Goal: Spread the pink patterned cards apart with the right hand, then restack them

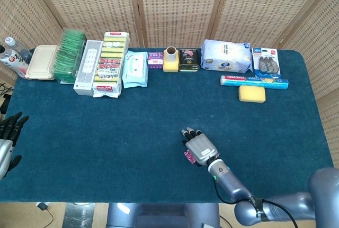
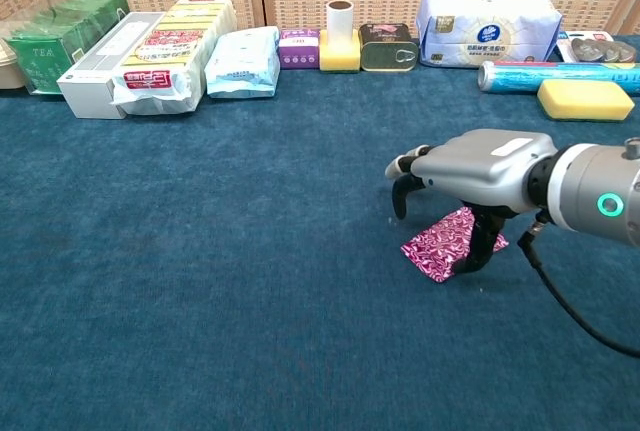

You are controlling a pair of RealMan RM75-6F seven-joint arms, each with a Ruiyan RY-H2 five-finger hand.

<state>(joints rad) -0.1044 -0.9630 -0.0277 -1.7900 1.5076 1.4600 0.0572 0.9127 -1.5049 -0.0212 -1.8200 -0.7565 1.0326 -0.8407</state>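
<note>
- The cards (image 2: 447, 244) lie as one stack on the desk (image 2: 200, 281), directly beneath the right hand (image 2: 470, 163), its long axis running from near-left to far-right.
- The fingers (image 2: 402, 191) curl down, spread; one touches the stack, gripping nothing.
- Left hand (image 1: 9, 133) is well apart at the desk's edge, fingers apart, empty.
- Spreading likely means sliding the fingertip sideways.

Right hand (image 2: 470, 166) extends palm down from the lower right, forearm reaching in along the near edge. Its fingers (image 2: 403, 183) curl downward with tips above the surface; the thumb (image 2: 482, 241) points down beneath the palm. It grips nothing. Left hand (image 1: 9, 133) sits at the far left edge, fingers apart and pointing upward, holding nothing.
</note>
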